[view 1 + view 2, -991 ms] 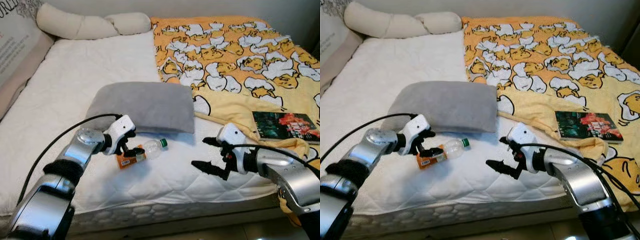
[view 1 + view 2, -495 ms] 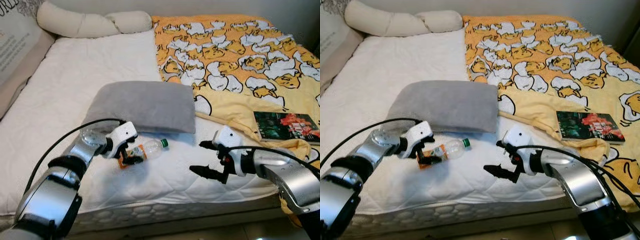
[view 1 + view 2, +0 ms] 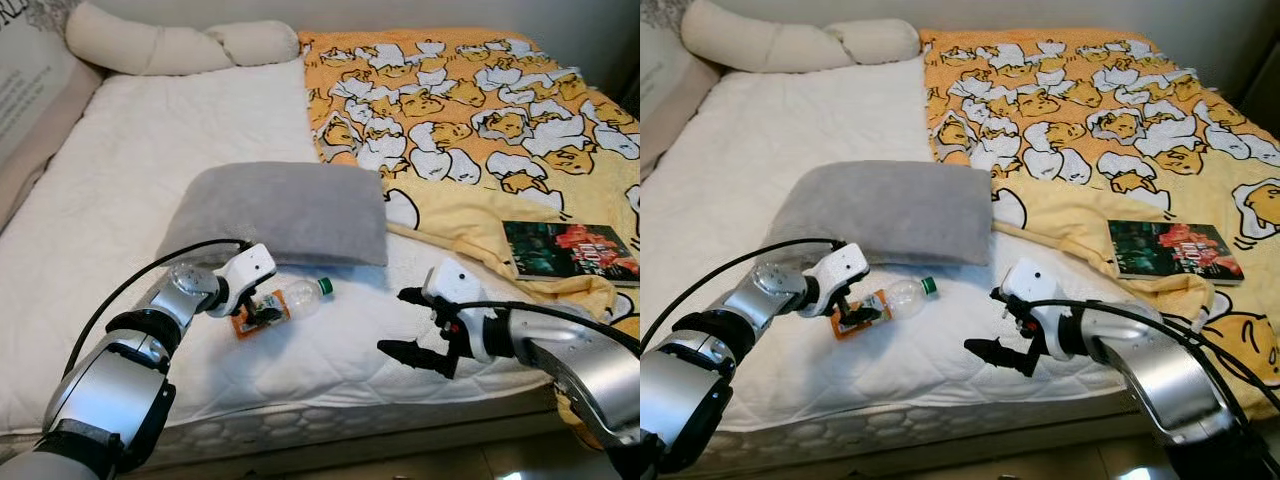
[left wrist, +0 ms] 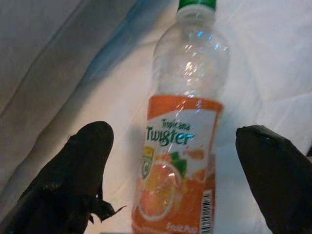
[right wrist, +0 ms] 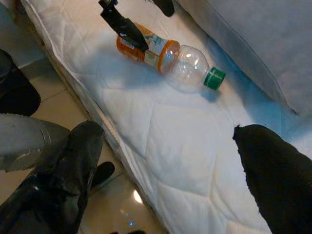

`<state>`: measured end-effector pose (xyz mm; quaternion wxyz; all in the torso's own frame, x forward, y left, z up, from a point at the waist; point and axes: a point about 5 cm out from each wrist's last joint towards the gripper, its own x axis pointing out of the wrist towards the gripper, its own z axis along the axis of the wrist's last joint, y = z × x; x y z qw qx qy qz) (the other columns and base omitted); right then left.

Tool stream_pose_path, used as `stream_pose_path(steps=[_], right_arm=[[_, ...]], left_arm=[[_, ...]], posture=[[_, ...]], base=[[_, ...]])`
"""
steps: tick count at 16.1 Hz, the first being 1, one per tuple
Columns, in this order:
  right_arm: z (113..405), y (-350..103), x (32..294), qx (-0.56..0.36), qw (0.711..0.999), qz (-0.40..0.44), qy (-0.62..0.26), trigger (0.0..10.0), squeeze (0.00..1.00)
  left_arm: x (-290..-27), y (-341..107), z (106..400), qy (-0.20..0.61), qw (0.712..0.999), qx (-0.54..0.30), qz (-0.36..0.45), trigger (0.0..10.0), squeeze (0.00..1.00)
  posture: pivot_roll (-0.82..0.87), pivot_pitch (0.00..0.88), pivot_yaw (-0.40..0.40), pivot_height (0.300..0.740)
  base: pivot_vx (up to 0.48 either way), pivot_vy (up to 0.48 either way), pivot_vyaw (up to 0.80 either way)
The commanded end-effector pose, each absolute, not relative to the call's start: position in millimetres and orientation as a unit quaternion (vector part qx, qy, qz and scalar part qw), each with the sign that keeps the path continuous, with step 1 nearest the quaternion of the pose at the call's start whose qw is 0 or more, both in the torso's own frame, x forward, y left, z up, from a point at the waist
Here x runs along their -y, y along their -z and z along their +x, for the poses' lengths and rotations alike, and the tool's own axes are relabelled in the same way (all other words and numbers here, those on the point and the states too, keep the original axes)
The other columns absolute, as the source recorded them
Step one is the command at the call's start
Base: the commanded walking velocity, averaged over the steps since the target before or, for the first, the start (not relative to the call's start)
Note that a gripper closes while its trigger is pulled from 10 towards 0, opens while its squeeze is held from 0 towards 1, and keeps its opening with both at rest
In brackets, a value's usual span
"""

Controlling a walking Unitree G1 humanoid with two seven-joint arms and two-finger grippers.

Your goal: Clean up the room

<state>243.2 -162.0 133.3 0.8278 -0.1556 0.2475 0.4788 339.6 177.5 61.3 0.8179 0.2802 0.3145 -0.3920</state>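
Cleanup is barely starting: left gripper, fingers spread, is straddling the empty bottle lying on the mattress beside the grey pillow; right gripper is hovering open.

We see a white quilted bed with a long cream bolster at its head, and an orange-yellow blanket printed with cartoon figures spread over the bed's right side.
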Motion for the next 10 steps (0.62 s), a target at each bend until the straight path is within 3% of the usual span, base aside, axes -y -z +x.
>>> stream_pose_path(steps=[1,8,10], right_arm=[[243,-142,164,-0.237,0.836,-0.157,-0.47,10.0,0.0],[233,-151,159,-0.234,0.84,-0.15,-0.466,10.0,0.0],[227,-151,155,-0.243,0.83,-0.143,-0.482,10.0,0.0]], left_arm=[[-182,-67,344,0.377,0.819,-0.308,0.302,10.0,0.0],[-193,-66,345,0.337,0.825,-0.318,0.324,10.0,0.0],[-196,-61,342,0.33,0.824,-0.329,0.322,10.0,0.0]], posture=[[-0.19,0.069,0.042,0.74],[-0.22,0.166,0.036,0.74],[-0.22,0.189,0.039,0.74]], base=[[0.0,0.0,0.0],[0.0,0.0,0.0],[0.0,0.0,0.0]])
